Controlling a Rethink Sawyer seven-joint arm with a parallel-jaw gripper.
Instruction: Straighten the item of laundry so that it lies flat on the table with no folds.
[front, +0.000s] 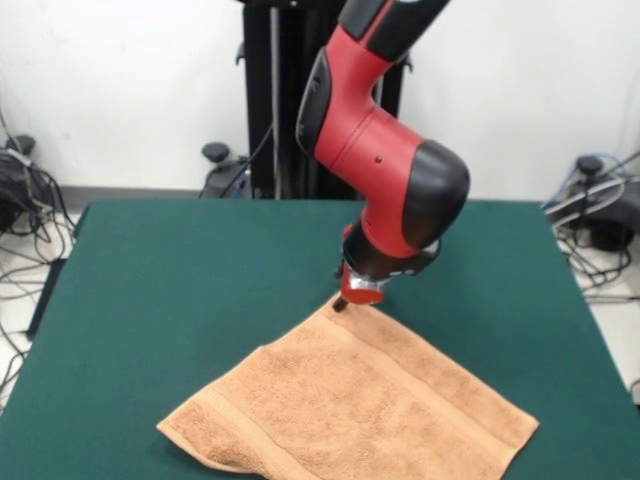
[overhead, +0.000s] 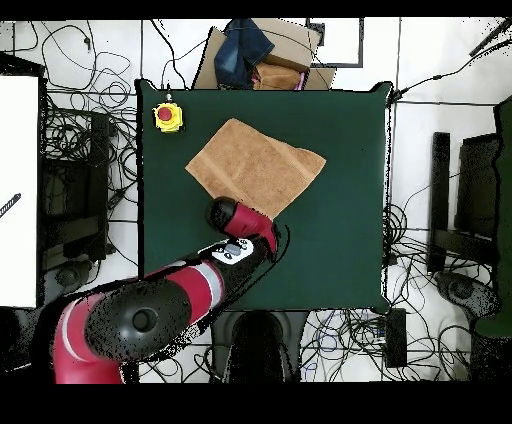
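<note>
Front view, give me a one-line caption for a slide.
Red robot arm's end effector poised at the far corner of an orange towel lying on a green table.

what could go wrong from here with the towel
1. The claw sits right at the towel's far corner; a pull from there may drag the whole cloth instead of flattening it.
2. The towel lies near one table edge in both views, so a tug that way might slide it partly off.
3. The yellow box with a red button stands nearby; a wide sweep could hit it.

The orange towel (front: 350, 410) lies spread out, turned at a slant (one corner points at the robot), on the big green table (front: 170, 290).
</note>
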